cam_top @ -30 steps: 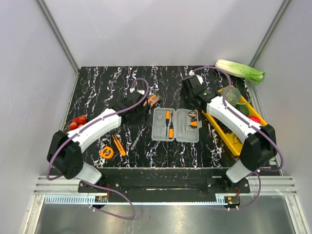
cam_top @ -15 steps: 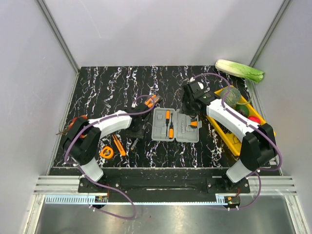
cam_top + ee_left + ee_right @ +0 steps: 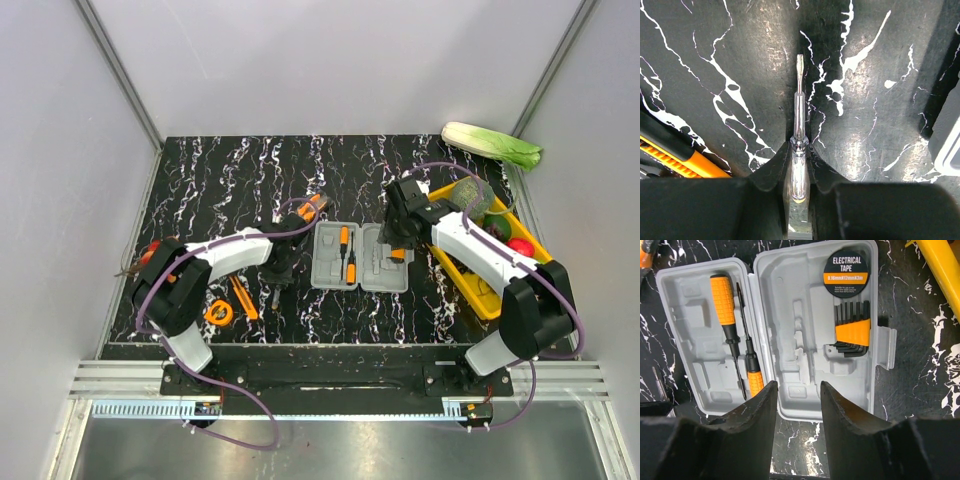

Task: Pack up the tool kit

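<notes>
Tool kit (image 3: 360, 257): we see the grey case lying open and flat on the marbled worktop (image 3: 220, 180), between the two arms.
Inside: orange-handled screwdrivers (image 3: 722, 295) sit in the left half; electrical tape (image 3: 849, 267) and hex keys (image 3: 852, 332) in the right.
Left claw (image 3: 799, 150): clenched on a clear-handled screwdriver (image 3: 799, 120), flat tip pointing away, just left of the case.
Right claw (image 3: 798, 390): released, fingers apart, grasping nothing, poised over the far part of the case's right half.
</notes>
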`<action>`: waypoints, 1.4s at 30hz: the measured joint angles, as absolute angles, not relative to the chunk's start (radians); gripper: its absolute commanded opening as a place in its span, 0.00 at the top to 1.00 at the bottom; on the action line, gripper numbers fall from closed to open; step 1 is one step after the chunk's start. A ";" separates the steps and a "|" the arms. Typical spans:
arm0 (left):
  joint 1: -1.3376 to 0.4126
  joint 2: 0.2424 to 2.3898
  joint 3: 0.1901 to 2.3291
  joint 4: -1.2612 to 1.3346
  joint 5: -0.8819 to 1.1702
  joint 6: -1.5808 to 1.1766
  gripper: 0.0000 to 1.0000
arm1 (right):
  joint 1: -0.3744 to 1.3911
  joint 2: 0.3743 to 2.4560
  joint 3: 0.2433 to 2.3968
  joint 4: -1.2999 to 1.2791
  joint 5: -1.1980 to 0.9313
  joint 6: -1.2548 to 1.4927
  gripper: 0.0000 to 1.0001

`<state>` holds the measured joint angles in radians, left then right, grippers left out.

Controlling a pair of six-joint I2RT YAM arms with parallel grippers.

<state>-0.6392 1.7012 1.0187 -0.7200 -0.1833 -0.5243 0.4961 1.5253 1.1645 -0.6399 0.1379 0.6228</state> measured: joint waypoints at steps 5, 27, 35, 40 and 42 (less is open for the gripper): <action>-0.633 1.694 1.019 -0.723 -0.186 -0.524 1.00 | 0.493 1.526 1.145 -0.655 0.168 0.643 0.57; -0.580 1.332 1.198 -0.733 -0.133 -0.479 1.00 | 0.432 1.575 0.984 -0.576 0.205 0.644 0.13; -0.524 1.315 1.198 -0.701 -0.017 -0.479 1.00 | 0.421 1.678 1.016 -0.453 0.141 0.548 0.18; -0.513 1.315 1.198 -0.676 0.062 -0.479 1.00 | 0.418 1.704 1.022 -0.409 0.051 0.529 0.20; -0.513 1.315 1.198 -0.662 0.097 -0.479 1.00 | 0.418 1.702 1.022 -0.402 0.043 0.529 0.18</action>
